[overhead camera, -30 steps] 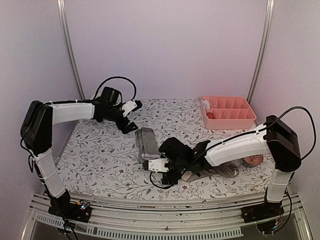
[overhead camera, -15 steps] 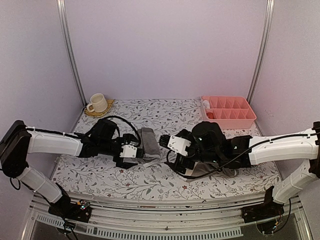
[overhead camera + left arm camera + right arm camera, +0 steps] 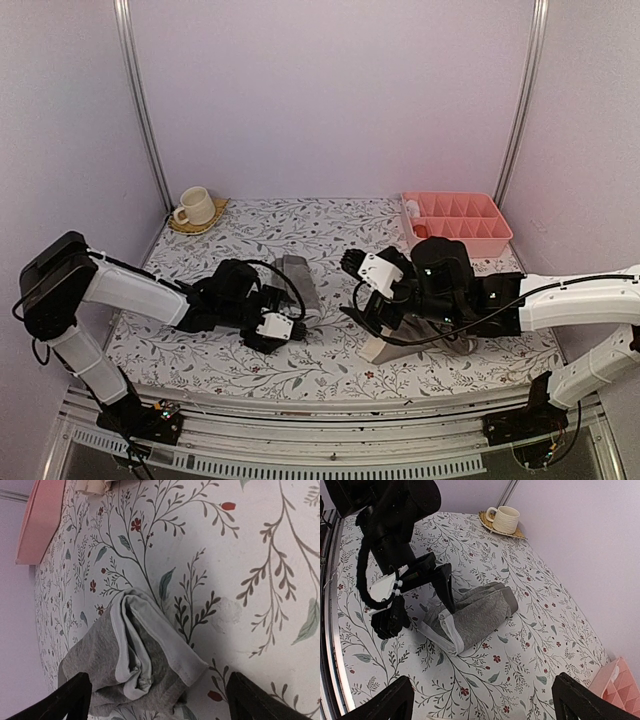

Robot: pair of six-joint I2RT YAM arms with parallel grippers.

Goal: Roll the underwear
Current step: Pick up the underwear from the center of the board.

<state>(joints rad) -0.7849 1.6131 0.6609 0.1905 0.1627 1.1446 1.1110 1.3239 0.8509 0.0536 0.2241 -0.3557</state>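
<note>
The grey brief [image 3: 298, 285] with white edging is seen folded into a long narrow bundle on the flower-patterned table [image 3: 200, 360], near the middle and somewhat to the left. The left pincer [image 3: 280, 325] is held low at the near end of this bundle with its fingers [image 3: 70, 702] spread wide. In the left wrist view the folded end, with the white edging turned in on itself, is framed between the two fingers. In the right wrist view one dark finger is seen against the near part of the cloth, and the other is set off to the side over bare table. The cloth is not pinched.

The right pincer [image 3: 352, 288] is held above the table just to the right of the grey brief, apart from it, with its jaws spread as well and nothing between them. It is turned toward the grey brief, which is shown whole in the right wrist view.

The taupe brief [image 3: 385, 348] with the cream waistband is found under the right arm, nearer the front edge, partly hidden by the arm. A pink divided tray [image 3: 460, 246] is placed at the far right corner, and a cream cup [image 3: 195, 207] on a woven coaster [image 3: 216, 214] at the far left corner.
</note>
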